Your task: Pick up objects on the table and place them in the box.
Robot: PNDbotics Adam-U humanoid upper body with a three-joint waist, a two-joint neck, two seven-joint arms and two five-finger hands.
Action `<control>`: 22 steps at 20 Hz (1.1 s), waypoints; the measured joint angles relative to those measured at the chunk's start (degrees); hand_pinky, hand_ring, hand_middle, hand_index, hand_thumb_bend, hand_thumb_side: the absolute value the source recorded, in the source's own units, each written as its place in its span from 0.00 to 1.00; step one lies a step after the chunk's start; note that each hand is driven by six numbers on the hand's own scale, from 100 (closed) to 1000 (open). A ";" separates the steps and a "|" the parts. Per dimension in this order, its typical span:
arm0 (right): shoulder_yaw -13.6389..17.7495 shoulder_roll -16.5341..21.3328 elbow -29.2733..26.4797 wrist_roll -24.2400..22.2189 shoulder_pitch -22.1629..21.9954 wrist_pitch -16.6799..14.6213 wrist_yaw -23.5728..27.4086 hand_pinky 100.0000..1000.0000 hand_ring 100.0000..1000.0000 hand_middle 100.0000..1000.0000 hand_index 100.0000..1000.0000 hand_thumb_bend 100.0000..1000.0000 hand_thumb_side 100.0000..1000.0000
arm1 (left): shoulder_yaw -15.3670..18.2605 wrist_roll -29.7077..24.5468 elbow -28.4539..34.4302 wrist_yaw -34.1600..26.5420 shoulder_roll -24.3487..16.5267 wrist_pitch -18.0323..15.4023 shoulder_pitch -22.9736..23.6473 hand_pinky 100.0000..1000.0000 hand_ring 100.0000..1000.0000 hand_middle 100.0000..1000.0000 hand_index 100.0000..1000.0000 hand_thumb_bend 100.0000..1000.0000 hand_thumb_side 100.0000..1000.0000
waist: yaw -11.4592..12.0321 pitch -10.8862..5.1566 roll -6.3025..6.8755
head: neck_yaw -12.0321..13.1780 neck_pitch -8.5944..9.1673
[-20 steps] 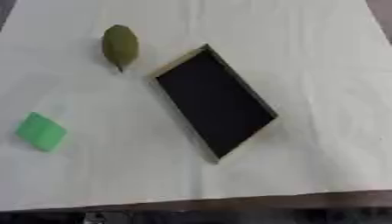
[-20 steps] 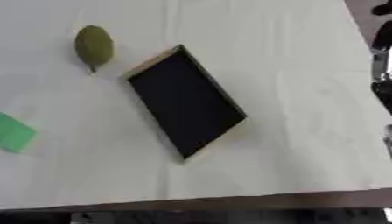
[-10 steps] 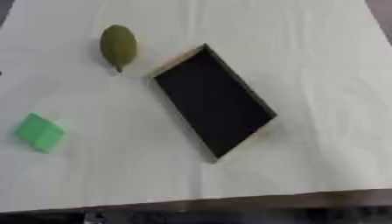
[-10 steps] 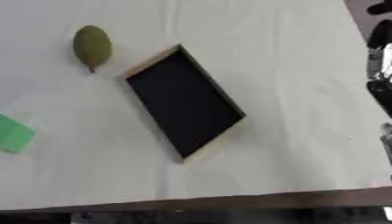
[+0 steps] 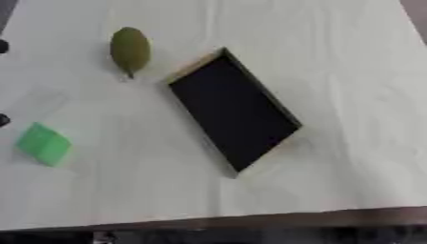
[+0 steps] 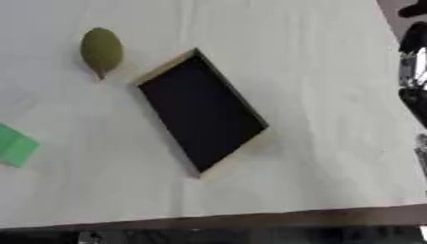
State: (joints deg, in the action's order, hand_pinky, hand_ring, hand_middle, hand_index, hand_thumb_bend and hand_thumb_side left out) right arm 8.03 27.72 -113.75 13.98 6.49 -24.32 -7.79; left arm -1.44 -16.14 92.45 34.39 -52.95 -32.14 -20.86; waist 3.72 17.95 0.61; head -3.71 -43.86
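Surface: pale cream cloth over the whole work area, its dark near edge running along the bottom of both eye views.

Item 1, nearest: a small green block, flat and roughly square, lying near my left edge of the surface, well apart from everything else. In the right eye view it is partly cut off at the frame's left side.

Item 2, middle: the box, a shallow rectangular tray with a black interior and a thin pale wooden rim, lying flat and turned at a diagonal, one corner pointing toward me and the opposite corner pointing away. Nothing shows inside it.

Item 3, farthest: an olive-green oval thing, fruit-like, with a short stem end pointing toward me. It lies beyond and to the left of the box's far corner, near it but not touching.

My right hand: only dark and silver parts show at the right edge of the right eye view, off the side of the surface and clear of every item. I cannot tell whether my fingers there are spread or curled.

My left hand: two small dark shapes sit at the left edge of the left eye view; I cannot tell what they are.
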 measured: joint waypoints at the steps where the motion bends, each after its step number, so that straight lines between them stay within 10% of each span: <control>1: 0.00 0.03 0.00 -0.03 0.00 0.03 0.00 0.88 0.86 0.55 0.89 0.00 0.54 | -0.34 -0.90 -0.41 0.60 -0.11 -0.64 -0.54 0.91 0.88 0.85 0.94 0.53 0.02 | 0.00 0.00 0.01 | 0.01 0.00; 15: -0.38 0.11 0.00 -0.58 0.04 0.57 0.15 0.88 0.86 0.55 0.89 0.00 0.54 | -3.78 -13.09 -2.30 0.06 -1.47 -2.08 -4.26 0.91 0.87 0.82 0.92 0.56 0.00 | 0.16 -0.02 0.10 | 0.26 0.00; 22: -0.66 0.11 0.00 -0.78 0.07 0.76 0.35 0.88 0.86 0.55 0.89 0.00 0.54 | -5.24 -16.12 -2.21 -4.51 -2.50 0.95 -4.26 0.91 0.86 0.81 0.91 0.61 0.16 | 0.20 -0.02 0.34 | 0.44 0.00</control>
State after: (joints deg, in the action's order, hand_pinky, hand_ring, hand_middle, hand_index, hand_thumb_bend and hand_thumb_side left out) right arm 7.37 27.83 -113.75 13.20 6.57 -23.55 -7.44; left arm -6.69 -32.26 90.24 29.88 -55.45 -31.19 -25.12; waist 3.92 17.93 0.96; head -3.28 -43.86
